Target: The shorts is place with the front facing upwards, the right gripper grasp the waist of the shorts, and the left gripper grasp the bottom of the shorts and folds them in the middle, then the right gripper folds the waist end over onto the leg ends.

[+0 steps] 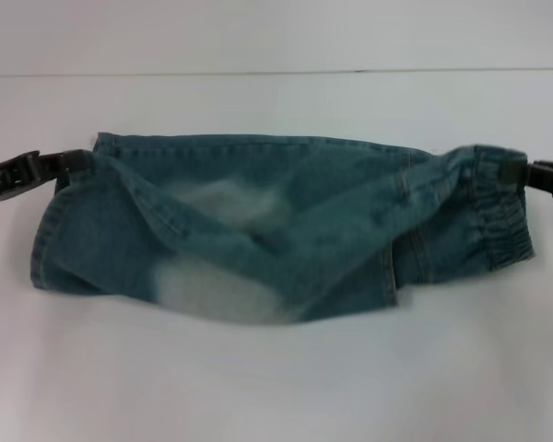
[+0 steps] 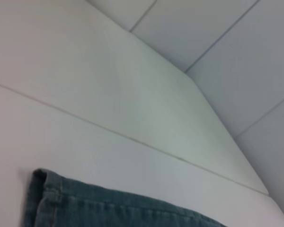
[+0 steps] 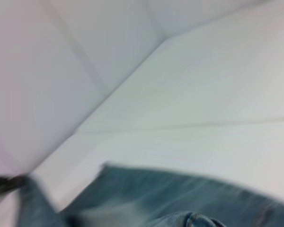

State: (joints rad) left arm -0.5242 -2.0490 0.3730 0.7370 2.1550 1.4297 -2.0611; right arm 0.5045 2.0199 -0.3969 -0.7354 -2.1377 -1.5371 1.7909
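Note:
Blue denim shorts stretch across the white table in the head view. The elastic waist is at the right and the leg ends are at the left. The held edge hangs slack between both grippers, and the middle sags in folds. My left gripper is shut on the upper corner of the leg end. At the waist's upper edge, my right gripper is shut on the fabric. The left wrist view shows a hemmed denim edge. The right wrist view shows blurred denim.
White table surface surrounds the shorts on all sides. A white wall rises behind the table's far edge. The left arm's dark gripper shows far off in the right wrist view.

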